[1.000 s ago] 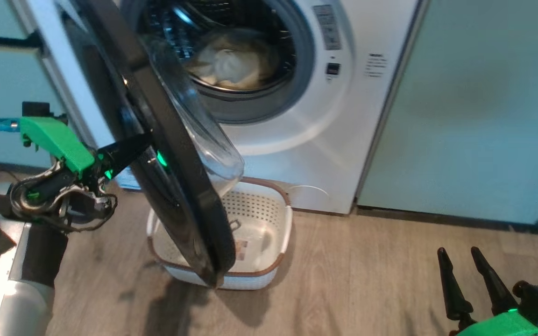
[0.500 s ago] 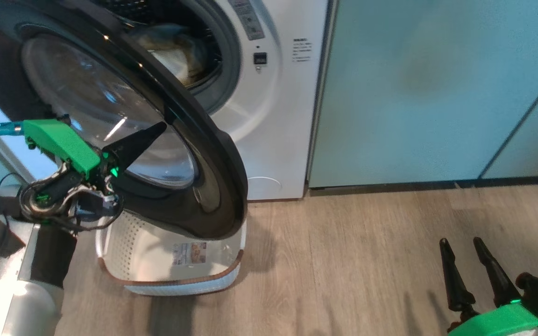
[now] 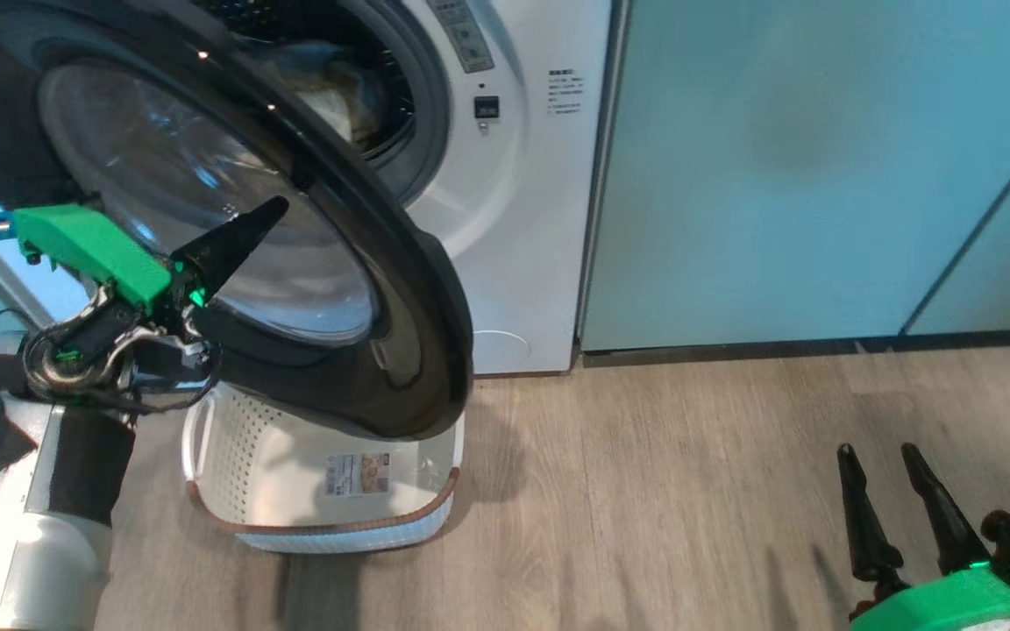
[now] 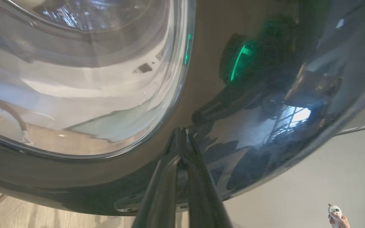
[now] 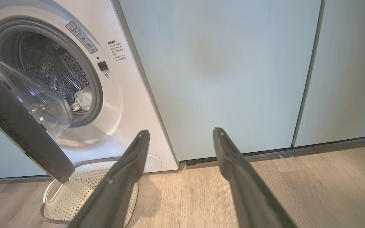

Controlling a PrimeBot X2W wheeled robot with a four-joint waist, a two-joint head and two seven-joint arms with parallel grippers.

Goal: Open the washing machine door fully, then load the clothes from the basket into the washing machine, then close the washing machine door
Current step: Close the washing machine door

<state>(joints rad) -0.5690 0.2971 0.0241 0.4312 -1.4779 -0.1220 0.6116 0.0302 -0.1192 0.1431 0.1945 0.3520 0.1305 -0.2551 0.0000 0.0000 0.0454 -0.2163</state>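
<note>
Far left of the floor (image 3: 645, 491): left gripper (image 3: 270, 210), fingers pinched tight together with nothing between them, pointing up and to the right. Tip held just short of the glossy black ring of the washing machine door (image 3: 408, 298), not touching, just beside the rim of its clear glass bowl (image 4: 74, 79). Partly open, that door, swung out from the white washing machine (image 3: 540, 228) and hanging over the basket (image 3: 224, 438). Down on the floor right in front of the washer, white perforated walls, brown rim, a label on its bottom, its far part hidden under the door's lower edge. Behind the door, inside the drum: the clothes (image 3: 338, 92), a pale cream heap with a touch of blue. Right of the washer, touching its side: pale green cabinets (image 3: 777, 175). Near the floor's right front corner, well apart from all of that: right gripper (image 3: 878, 456), fingers spread wide, gripping nothing, pointing up toward the cabinets.
</note>
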